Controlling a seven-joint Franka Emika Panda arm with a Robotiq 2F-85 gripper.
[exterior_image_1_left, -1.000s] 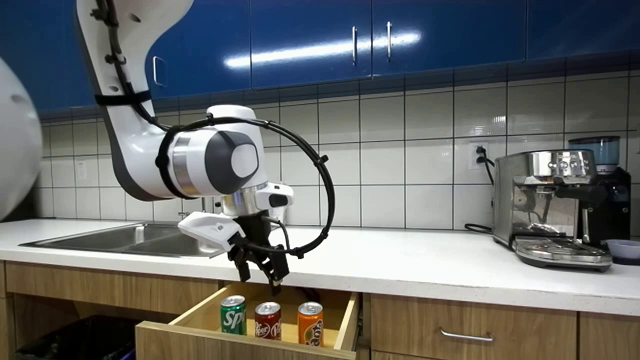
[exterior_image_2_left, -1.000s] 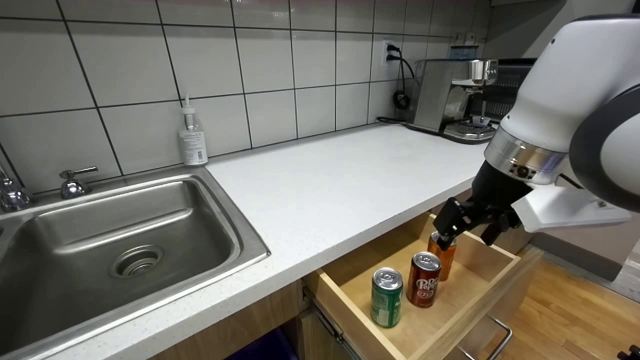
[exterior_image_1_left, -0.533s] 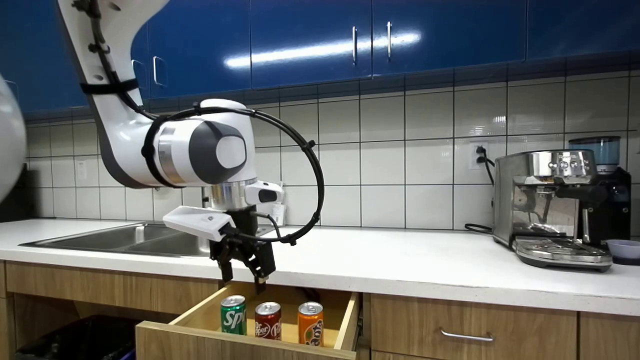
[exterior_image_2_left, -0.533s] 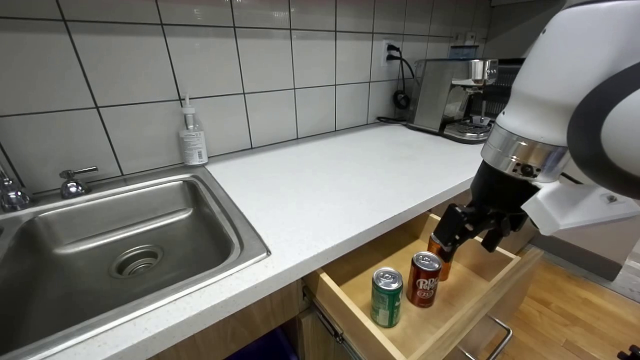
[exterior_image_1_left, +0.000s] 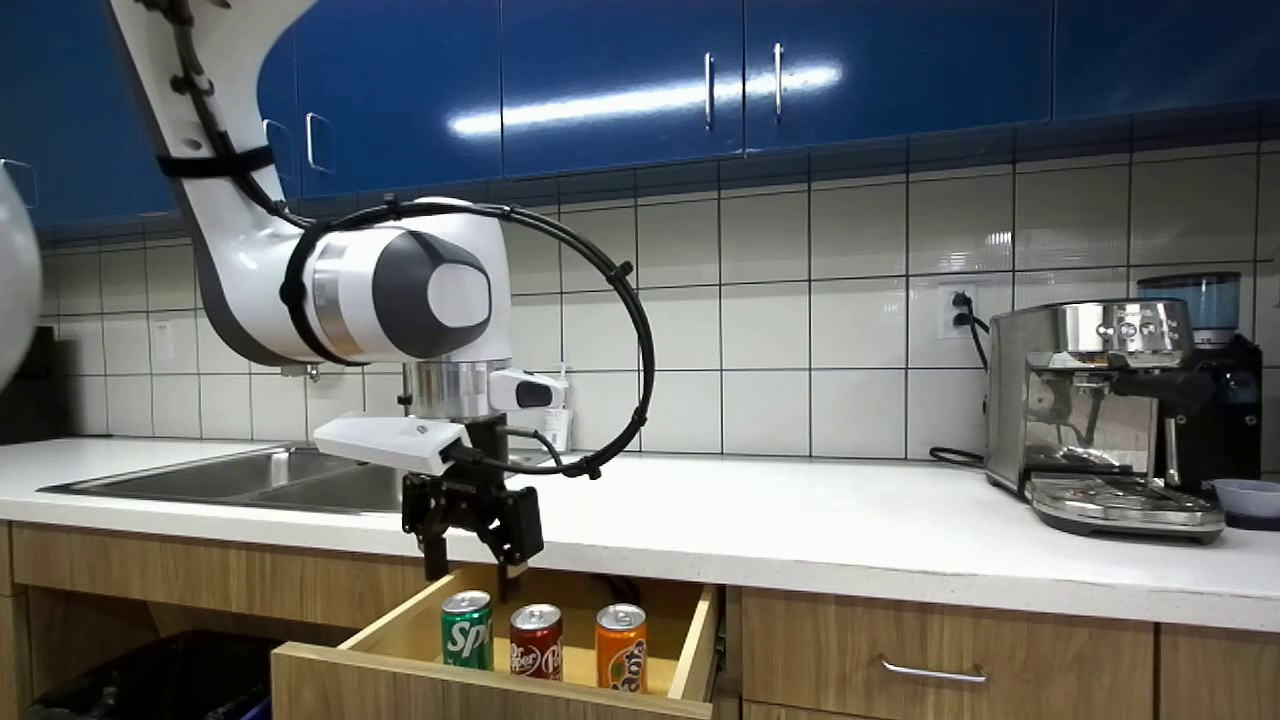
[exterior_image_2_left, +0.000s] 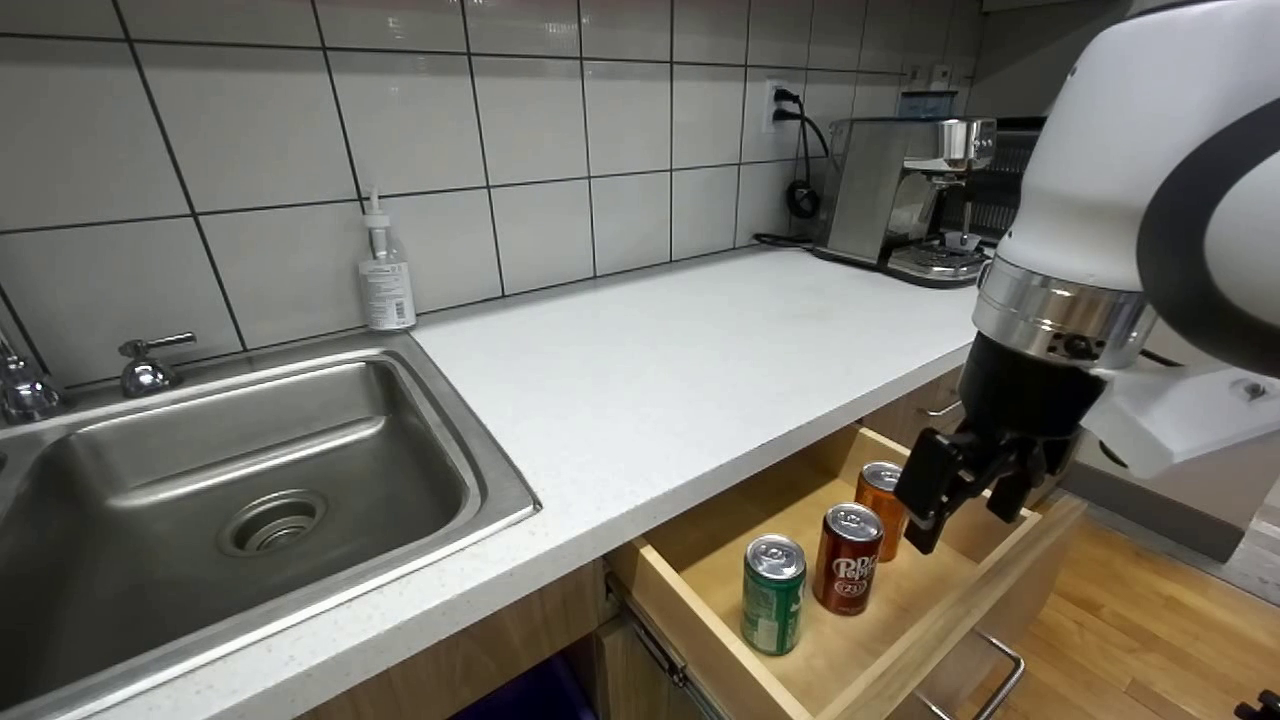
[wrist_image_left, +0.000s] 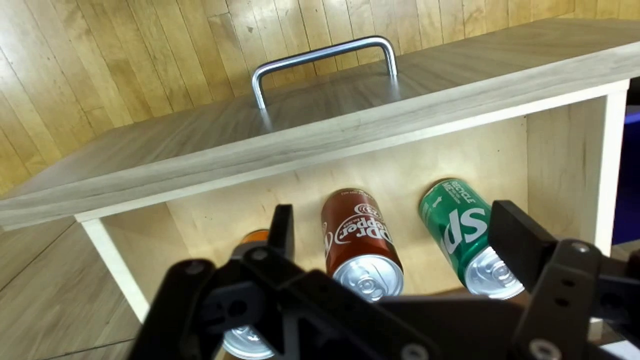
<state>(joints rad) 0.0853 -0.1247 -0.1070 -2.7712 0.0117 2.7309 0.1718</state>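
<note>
Hovers with tool (exterior_image_1_left: 472, 582) spread apart above Dr Pepper can (wrist_image_left: 362, 242), Sprite can (wrist_image_left: 462, 232) and Fanta can (exterior_image_1_left: 622, 648), presumably kept upright by flat-bottomed drawer (wrist_image_left: 320, 137).

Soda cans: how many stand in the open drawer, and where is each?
3. In an exterior view, the green can stands at left in the drawer, the Dr Pepper can in the middle, the orange can at right. More could hide under the counter.
</note>
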